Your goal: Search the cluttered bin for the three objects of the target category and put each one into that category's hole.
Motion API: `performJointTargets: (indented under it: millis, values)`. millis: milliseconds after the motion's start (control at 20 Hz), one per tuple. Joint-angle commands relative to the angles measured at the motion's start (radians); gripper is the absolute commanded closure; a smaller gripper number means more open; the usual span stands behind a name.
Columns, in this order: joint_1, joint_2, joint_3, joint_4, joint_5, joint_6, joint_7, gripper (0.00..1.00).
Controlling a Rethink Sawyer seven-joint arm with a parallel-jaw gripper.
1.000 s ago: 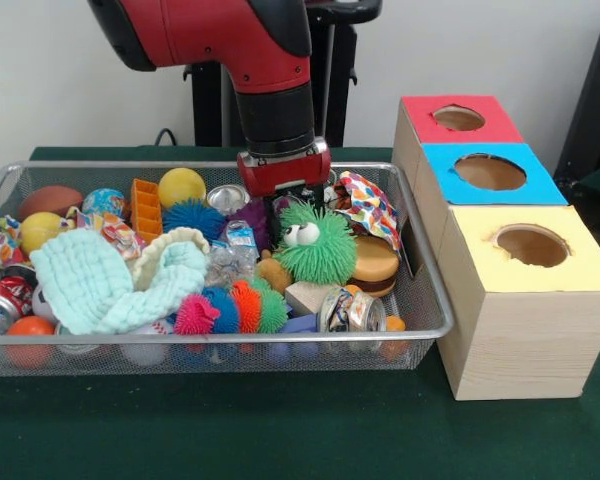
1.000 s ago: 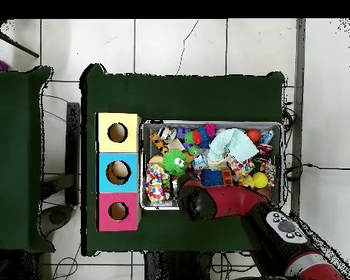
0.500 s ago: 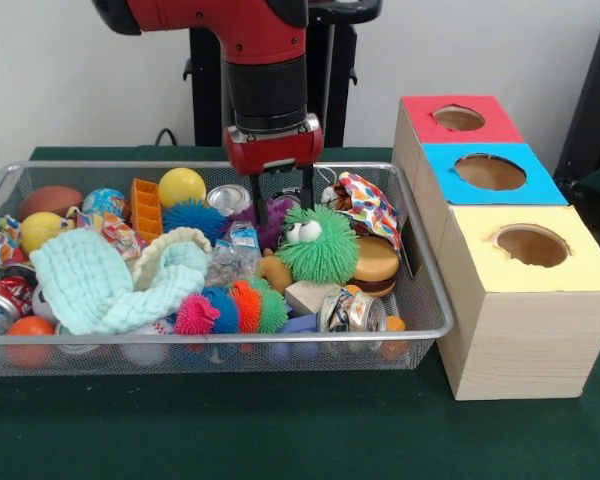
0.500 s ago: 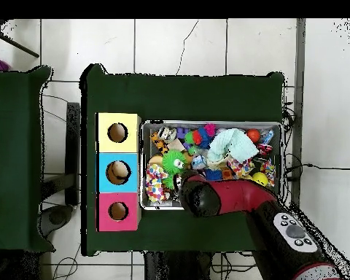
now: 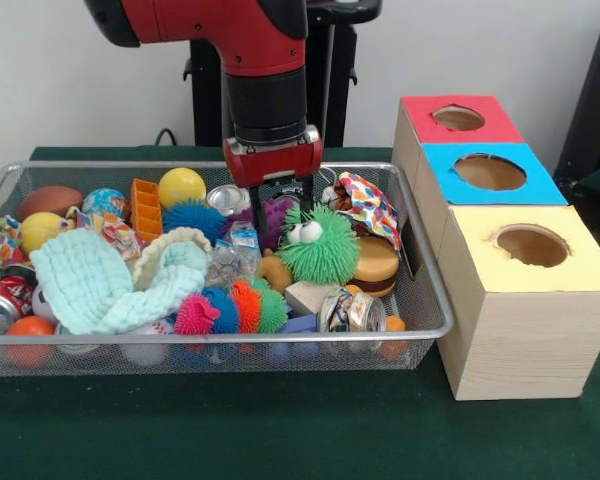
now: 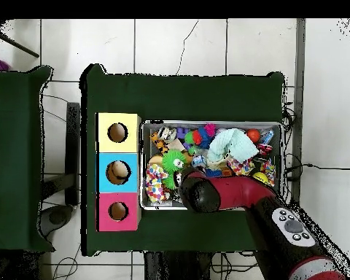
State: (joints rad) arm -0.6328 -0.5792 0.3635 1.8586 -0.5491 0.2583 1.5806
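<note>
we see the wire bin (image 5: 420, 330) on the green desk (image 5: 280, 430), packed with toys: a crushed can (image 5: 348, 310) by its near rim, a mint cloth (image 5: 100, 285) toward its left end, a green fuzzy toy with eyes (image 5: 316, 245) mid-bin. above a purple spiky ball (image 5: 276, 216) toward the far rim, our end effector (image 5: 281, 205) hangs with fingers spread, empty. right of the bin stand the yellow (image 5: 535, 245), blue (image 5: 490, 172) and red (image 5: 458, 118) holed boxes.

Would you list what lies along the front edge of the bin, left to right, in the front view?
Orange ball → pink spiky ball → orange spiky ball → green spiky ball → crushed can.
</note>
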Motion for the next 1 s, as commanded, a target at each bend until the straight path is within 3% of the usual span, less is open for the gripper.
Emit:
performJointTargets:
  millis: [50, 350, 650, 1000]
  values:
    - [0.045, 0.059, 0.040, -0.127, -0.083, -0.090, 0.021, 0.00]
    - [0.072, 0.086, 0.005, -0.155, -0.103, -0.163, 0.059, 0.00]
    - [0.057, 0.117, 0.031, -0.192, -0.103, -0.156, 0.037, 0.00]
    - [0.093, 0.128, 0.041, -0.155, -0.024, -0.138, 0.117, 0.00]
